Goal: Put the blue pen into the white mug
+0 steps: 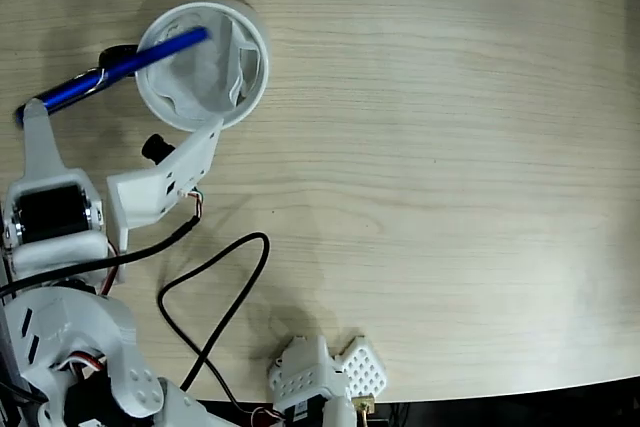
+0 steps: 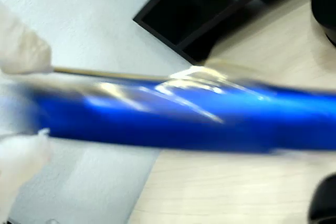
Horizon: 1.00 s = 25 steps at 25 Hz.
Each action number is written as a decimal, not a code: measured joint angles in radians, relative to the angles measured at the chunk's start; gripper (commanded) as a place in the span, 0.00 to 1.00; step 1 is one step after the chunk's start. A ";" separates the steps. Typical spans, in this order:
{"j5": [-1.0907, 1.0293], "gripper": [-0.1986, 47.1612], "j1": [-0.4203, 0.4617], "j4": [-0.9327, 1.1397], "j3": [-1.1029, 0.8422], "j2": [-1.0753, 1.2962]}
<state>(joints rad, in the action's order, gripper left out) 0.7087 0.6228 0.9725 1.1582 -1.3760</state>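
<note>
Hand (image 1: 35, 112) grasping the blue pen (image 1: 120, 65) at its tail end, just outside the white mug (image 1: 203, 65) at its 9 o'clock in the fixed view. Pen slants across the rim, tip over the paper-lined inside, tail out past the black handle. Wrist view: pen fills the picture, blurred.

Step in hand, by my reading: the drop-in. Next move calls for tipping the pen steeper, then letting go.

Worktop (image 1: 450, 177) bare from 3 to 5 o'clock of the mug; black cable (image 1: 215, 297) at 6 o'clock, well apart.
</note>
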 measured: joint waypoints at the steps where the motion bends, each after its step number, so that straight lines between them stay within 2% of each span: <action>1: 0.000 0.01 -0.002 -0.011 0.015 -0.008; 5: 0.000 0.01 -0.003 -0.032 0.066 -0.044; 7: 0.000 0.08 -0.002 -0.032 0.069 -0.061; 9: 0.000 0.10 -0.003 -0.043 0.081 -0.086; 12: 0.000 0.10 -0.003 -0.051 0.106 -0.138; 13: 0.000 0.03 -0.003 -0.052 0.117 -0.158; 16: 0.000 0.01 -0.009 -0.103 0.181 -0.229; 20: -0.003 0.01 -0.080 -0.236 0.325 -0.345; 25: -0.152 0.01 -0.202 -0.373 0.537 -0.465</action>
<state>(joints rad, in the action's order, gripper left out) 0.5568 0.4203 0.5998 1.6950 -1.8408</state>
